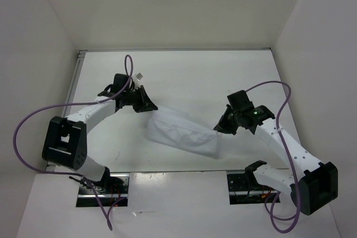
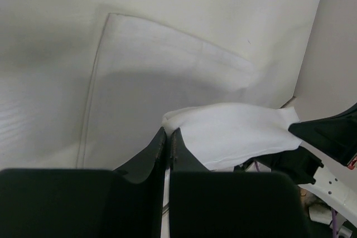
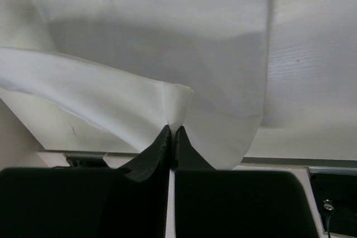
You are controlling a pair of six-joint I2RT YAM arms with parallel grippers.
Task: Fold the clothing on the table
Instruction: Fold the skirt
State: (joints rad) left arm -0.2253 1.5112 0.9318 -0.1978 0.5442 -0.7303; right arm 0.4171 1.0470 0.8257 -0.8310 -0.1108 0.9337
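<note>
While left fingers [image 2: 153, 154] at nine o'clock and right fingers [image 3: 153, 151] at three each pinch an edge, the thin white fabric clothing [image 1: 181, 132] sags above the matte white tabletop [image 1: 195, 76]; fold likely begun, not laid flat.

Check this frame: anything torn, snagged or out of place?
Nothing stands out. The cloth sags between the left gripper and the right gripper, each shut on one end, over the table. No tear or snag shows.
</note>
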